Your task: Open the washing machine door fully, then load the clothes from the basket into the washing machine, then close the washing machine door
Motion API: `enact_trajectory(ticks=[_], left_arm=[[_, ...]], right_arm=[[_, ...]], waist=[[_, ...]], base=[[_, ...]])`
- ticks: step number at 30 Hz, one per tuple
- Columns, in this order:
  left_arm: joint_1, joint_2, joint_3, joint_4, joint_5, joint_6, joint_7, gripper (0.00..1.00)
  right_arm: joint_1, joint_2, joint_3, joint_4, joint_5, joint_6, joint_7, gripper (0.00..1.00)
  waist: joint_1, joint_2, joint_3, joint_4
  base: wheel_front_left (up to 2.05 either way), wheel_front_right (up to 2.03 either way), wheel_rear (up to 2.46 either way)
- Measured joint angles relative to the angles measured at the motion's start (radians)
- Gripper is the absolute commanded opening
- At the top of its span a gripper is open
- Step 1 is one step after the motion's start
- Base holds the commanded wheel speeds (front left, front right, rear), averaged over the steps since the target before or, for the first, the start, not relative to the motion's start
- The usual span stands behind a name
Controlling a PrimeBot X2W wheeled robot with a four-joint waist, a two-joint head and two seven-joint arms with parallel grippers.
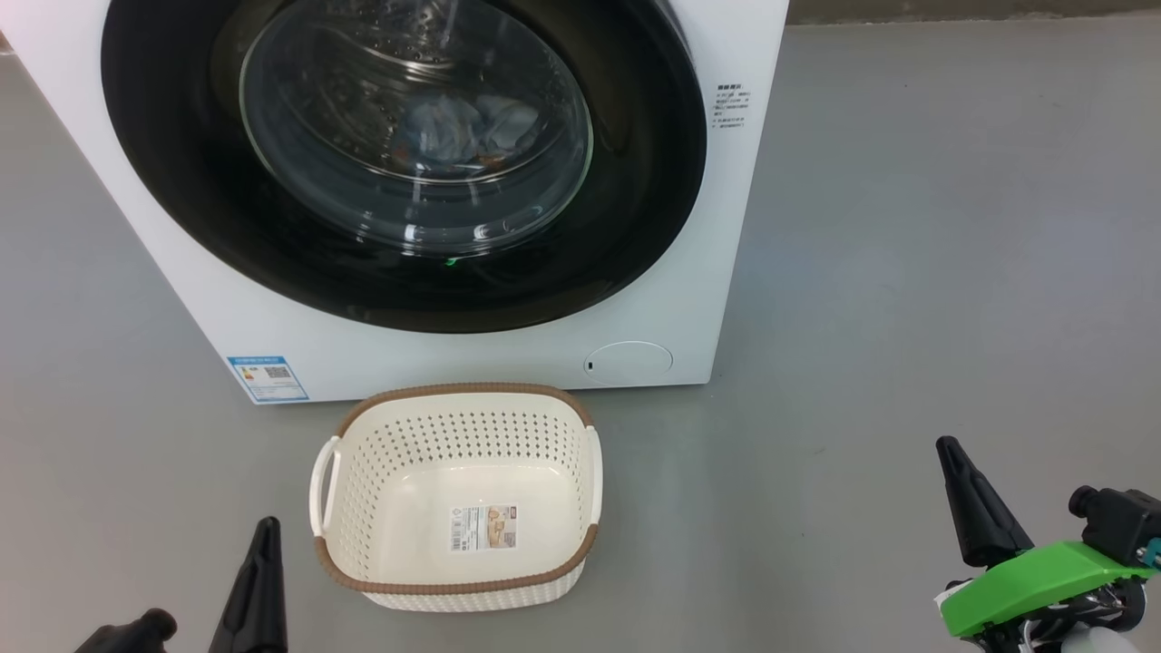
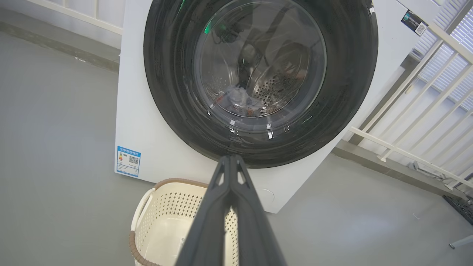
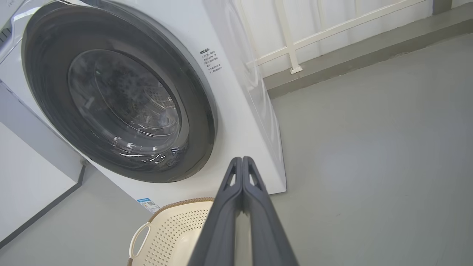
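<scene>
At twelve o'clock from the empty basket, the washing machine door looks shut with the clothes behind its glass, and with the left gripper at seven and the right gripper at four o'clock both pressed together and holding nothing, the task seems finished, calling only for backing away.

The washer is white, with a glossy black door around clear glass, a blue sticker at one lower corner, and a silvery drum dotted with holes. The basket is cream, perforated in rows of small holes, with a brown woven-look rim. Behind the glass the clothes show pale blue with orange-brown flecks, and the floor is plain grey.
</scene>
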Motion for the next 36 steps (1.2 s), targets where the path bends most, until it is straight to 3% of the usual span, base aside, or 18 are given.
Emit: enact_trajectory(ticks=[36], left_arm=[[-0.021,0.001,0.027,0.037,-0.362,0.0,0.087,0.0]], right_arm=[[0.0,0.059,-0.063,-0.009,0.307,0.0,0.105,0.0]], waist=[[0.0,0.0,-0.011,0.007]], base=[[0.0,0.0,0.0]])
